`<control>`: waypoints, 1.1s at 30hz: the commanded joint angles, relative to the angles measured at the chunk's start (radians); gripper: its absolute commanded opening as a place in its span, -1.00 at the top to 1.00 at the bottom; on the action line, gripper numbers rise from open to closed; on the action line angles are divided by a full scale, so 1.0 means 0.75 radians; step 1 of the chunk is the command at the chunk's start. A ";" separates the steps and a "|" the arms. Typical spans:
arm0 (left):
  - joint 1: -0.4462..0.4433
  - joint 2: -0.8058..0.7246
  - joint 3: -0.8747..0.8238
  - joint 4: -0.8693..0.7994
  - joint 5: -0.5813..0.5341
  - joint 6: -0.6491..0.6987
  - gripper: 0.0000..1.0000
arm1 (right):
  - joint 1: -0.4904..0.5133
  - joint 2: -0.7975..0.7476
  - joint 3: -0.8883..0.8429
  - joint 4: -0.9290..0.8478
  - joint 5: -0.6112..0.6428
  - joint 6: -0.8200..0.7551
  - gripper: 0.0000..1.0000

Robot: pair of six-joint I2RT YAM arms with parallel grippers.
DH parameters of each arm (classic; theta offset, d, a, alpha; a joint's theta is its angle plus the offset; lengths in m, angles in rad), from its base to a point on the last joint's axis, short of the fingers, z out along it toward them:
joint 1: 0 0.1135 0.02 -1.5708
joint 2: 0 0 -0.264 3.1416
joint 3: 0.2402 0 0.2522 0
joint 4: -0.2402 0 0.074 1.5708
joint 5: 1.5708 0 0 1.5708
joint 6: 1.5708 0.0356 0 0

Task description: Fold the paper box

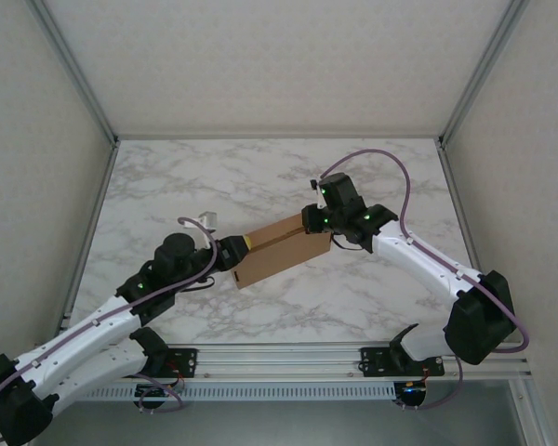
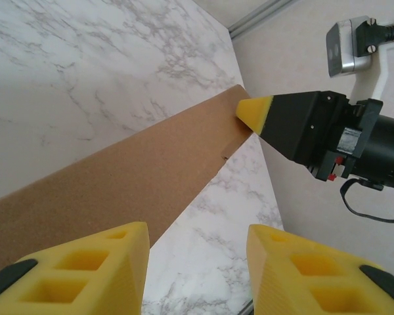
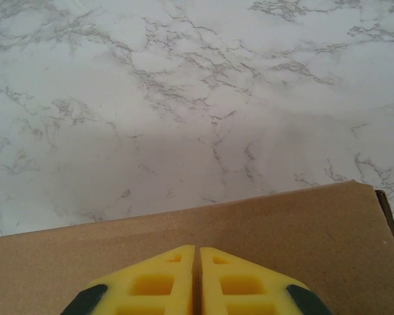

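Paper box (image 1: pixel 284 249) is sitting at mid-table (image 1: pixel 214 177), angled, w/ its left end nearer. L gripper (image 1: pixel 236 253) is waiting at that left end, jaws partway apart, cardboard running along one finger (image 2: pixel 85 269) and marble showing btwn them. R gripper (image 1: pixel 314 221) is touching the box's far right corner, fingers pressed together, tips on cardboard.

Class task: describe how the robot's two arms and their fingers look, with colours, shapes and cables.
Both the left arm and right arm have white links, black joints with small green lights, and a purple cable looping alongside. The fingers are yellow wedges with square cut-outs, on black mounts.
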 commanded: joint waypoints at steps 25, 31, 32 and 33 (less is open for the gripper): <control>0.062 -0.049 -0.230 -0.246 -0.070 -0.022 0.20 | -0.217 0.034 0.295 -0.315 -0.161 -0.110 0.46; 0.064 -0.021 -0.202 -0.261 -0.093 0.003 0.20 | -0.217 -0.016 0.181 -0.297 -0.157 -0.069 0.30; 0.064 -0.015 -0.198 -0.261 -0.089 0.007 0.20 | -0.218 -0.040 0.154 -0.298 -0.154 -0.067 0.28; 0.064 -0.014 -0.194 -0.264 -0.090 0.014 0.20 | -0.218 -0.064 0.128 -0.302 -0.152 -0.065 0.25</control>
